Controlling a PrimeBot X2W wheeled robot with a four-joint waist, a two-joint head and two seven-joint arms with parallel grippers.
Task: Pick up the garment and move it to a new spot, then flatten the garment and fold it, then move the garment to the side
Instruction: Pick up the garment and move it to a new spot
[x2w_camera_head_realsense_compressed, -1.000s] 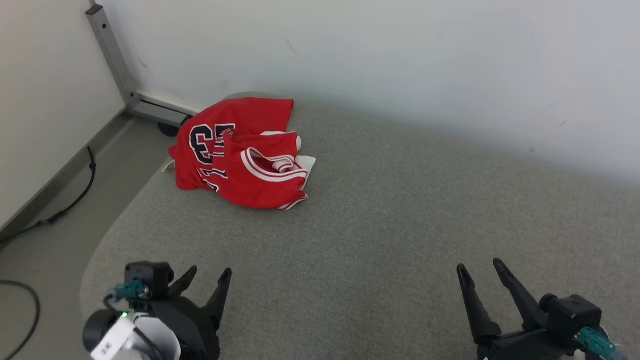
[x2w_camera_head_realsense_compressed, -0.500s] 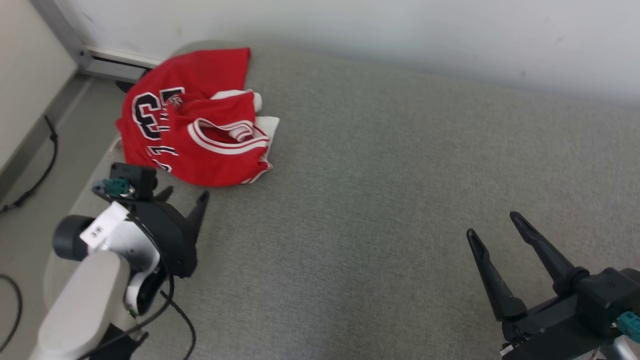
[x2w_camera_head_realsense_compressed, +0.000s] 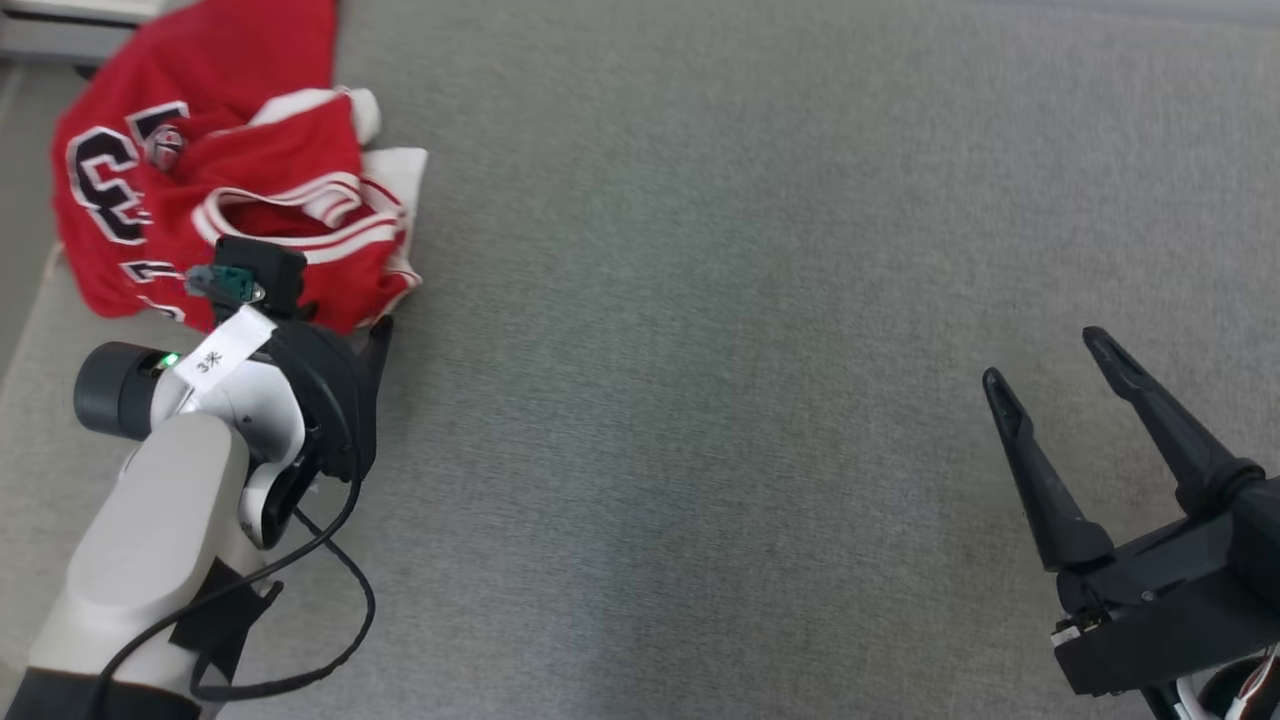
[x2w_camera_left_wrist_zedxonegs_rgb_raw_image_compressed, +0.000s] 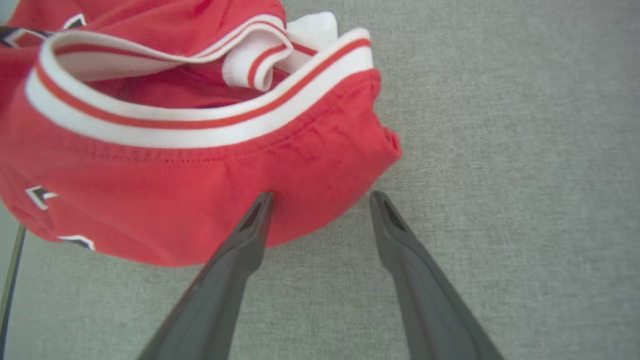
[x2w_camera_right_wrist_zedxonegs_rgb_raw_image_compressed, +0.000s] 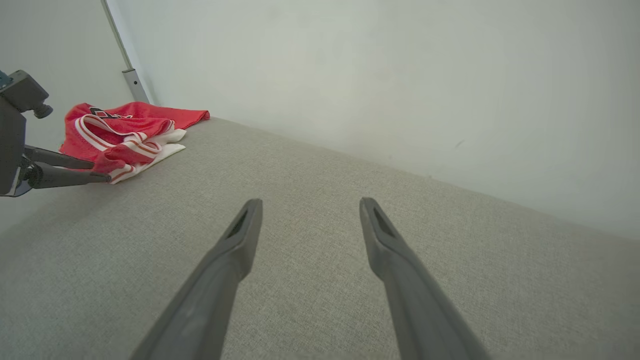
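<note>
Left wrist view — left gripper (x2w_camera_left_wrist_zedxonegs_rgb_raw_image_compressed: 322, 196) spread wide, empty, tips at red garment (x2w_camera_left_wrist_zedxonegs_rgb_raw_image_compressed: 175, 190) hem, far left corner of bench (x2w_camera_head_realsense_compressed: 700, 350) — right gripper (x2w_camera_head_realsense_compressed: 1042, 355) wide, empty.

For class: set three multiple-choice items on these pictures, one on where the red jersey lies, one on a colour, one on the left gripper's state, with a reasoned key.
1. In the head view, the garment lies on the grey surface at: A upper left; B centre; C lower right.
2. The garment's trim is: A blue; B white with a red stripe; C yellow.
3. The left gripper is: A shut on cloth; B open at the garment's edge; C shut, empty.
Key: 1 A, it lies in that corner. 2 B, the left wrist view shows the banding. 3 B, its fingers stand apart.
</note>
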